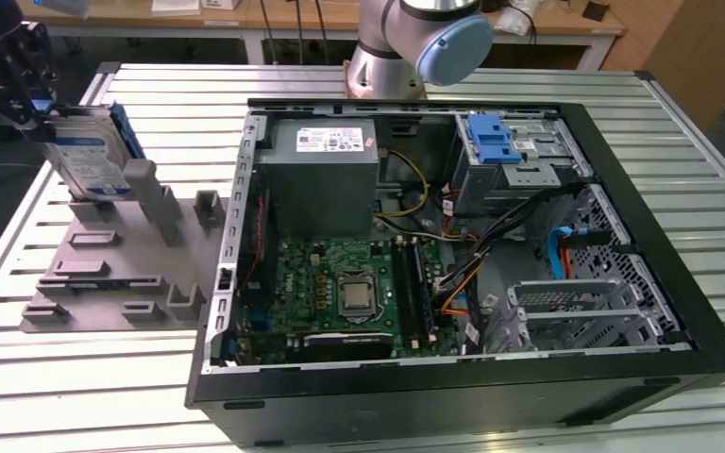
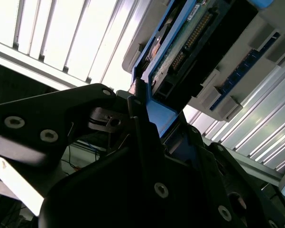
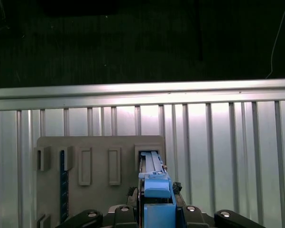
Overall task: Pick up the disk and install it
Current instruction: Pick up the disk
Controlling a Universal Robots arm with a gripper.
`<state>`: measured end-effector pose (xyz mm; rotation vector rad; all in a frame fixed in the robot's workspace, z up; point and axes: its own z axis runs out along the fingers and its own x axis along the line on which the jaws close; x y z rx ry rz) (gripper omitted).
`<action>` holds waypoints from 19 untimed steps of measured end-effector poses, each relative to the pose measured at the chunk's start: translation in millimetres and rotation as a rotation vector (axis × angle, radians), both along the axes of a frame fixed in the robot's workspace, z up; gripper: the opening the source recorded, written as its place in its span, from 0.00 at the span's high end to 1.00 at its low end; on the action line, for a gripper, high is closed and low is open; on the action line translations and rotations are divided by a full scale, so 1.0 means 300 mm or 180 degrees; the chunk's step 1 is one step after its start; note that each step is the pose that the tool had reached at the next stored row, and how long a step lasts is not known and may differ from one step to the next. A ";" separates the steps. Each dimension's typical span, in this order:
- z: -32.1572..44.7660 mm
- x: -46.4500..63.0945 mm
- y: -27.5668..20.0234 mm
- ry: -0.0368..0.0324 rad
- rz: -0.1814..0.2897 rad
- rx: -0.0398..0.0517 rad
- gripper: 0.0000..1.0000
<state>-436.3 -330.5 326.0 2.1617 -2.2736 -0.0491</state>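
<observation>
**Gripper clamped on the disk, outside the open computer case**

Well off to the exterior view's left of the computer case (image 1: pixel 463 389), we see the gripper (image 1: pixel 38 111) at the upper end of the disk (image 1: pixel 86 156). In the second wrist view its black fingers (image 2: pixel 143 137) press against the disk's blue bracket from either side. The disk stands upright outside the case. Its lower end is at the grey slotted fixture (image 1: pixel 117 274), which lies on the slatted table (image 1: pixel 73 377) just beside the case. The disk is seated in a slot.

Inside the case, the grey power supply (image 1: pixel 318 184) sits on the fixture's side, next to the green motherboard (image 1: pixel 325 283). The blue latch (image 1: pixel 501 142) with its silver cage sits toward the case's side at the exterior view's right.
</observation>
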 end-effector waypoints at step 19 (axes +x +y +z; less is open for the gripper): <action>0.020 0.000 0.002 0.0000 0.0000 0.0000 0.64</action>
